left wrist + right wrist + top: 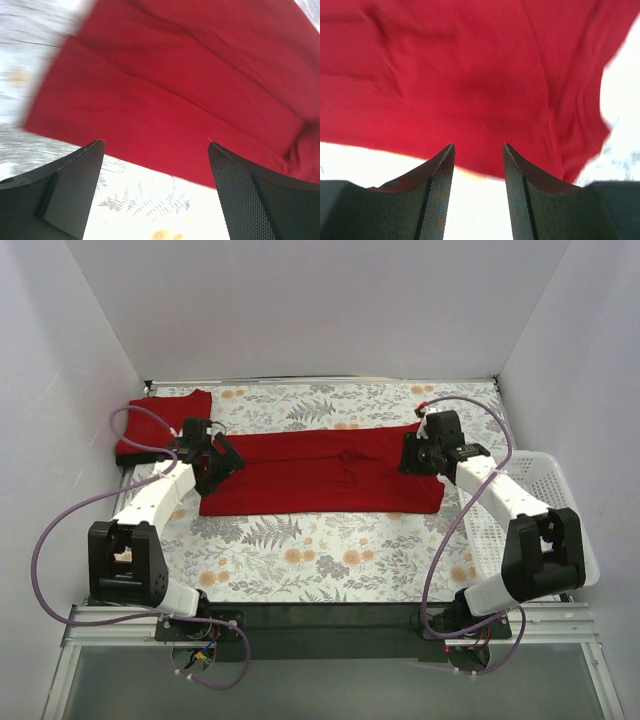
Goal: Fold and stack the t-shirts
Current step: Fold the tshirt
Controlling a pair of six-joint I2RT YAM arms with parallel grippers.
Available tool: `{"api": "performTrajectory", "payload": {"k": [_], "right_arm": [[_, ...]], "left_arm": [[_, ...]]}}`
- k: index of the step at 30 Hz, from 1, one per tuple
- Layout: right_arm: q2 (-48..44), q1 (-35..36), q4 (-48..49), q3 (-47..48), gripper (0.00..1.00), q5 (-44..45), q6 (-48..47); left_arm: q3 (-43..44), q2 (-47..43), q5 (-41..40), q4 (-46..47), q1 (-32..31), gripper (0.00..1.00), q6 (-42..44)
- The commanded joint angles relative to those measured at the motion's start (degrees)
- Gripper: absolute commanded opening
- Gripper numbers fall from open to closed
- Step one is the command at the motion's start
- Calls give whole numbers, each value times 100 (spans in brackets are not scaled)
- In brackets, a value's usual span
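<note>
We see a red t-shirt (320, 475) lying flat across the middle of the table (330, 560), folded into a long band that runs from left to right over the flowered cloth. A second red t-shirt (165, 420) lies at the far left corner, close to the first one's left end; we cannot tell whether the two touch.

The left claw (156, 144) sits at the left end of the long band. Its two dark fingers (75, 185) are spread wide with nothing between them. In the left wrist view the shirt's near edge crosses just beyond the fingertips, with bare patterned cloth below it.

The right claw (478, 145) sits at the opposite end of the band. Its fingers (437, 190) stand apart with a narrower gap than the left ones and pinch nothing: between them we see only the shirt's red edge and pale table. The red edge lies just below the tips, and a rumpled corner of the shirt trails off to the right in that view.

A white lattice basket (555, 480) stands at the right side of the table, beside the right arm and apart from both shirts
</note>
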Motion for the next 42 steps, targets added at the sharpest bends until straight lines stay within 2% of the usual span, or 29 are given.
{"api": "performTrajectory", "payload": {"k": [1, 2, 5, 9, 15, 22, 36, 39, 40, 42], "right_arm": [[489, 2, 255, 875, 43, -307, -434], [639, 11, 350, 1035, 43, -342, -539], [1324, 2, 430, 1850, 41, -483, -944], [2342, -68, 431, 2731, 37, -561, -1375], [3345, -261, 422, 3716, 36, -991, -1683], [4023, -454, 413, 4121, 33, -1335, -1710], [4612, -481, 387, 4368, 30, -1722, -1674], [4665, -481, 395, 4403, 24, -1749, -1665], [4665, -481, 387, 4412, 17, -1740, -1665], [4613, -490, 387, 4412, 11, -1723, -1674]], "left_arm": [[334, 75, -27, 37, -717, 79, 122], [448, 267, 0, 55, -953, 79, 113], [511, 488, 26, 178, -1131, 79, 113], [397, 621, -53, 336, -1140, 79, 315], [-392, 200, -290, 845, -1140, 78, 789], [-1448, -601, -721, 1707, -1140, 79, 860], [-1370, -618, -677, 1787, -1140, 78, 886], [-1379, -619, -660, 1778, -1140, 78, 895], [-1379, -627, -642, 1787, -1140, 78, 904], [-1379, -627, -633, 1795, -1140, 78, 904]]}}
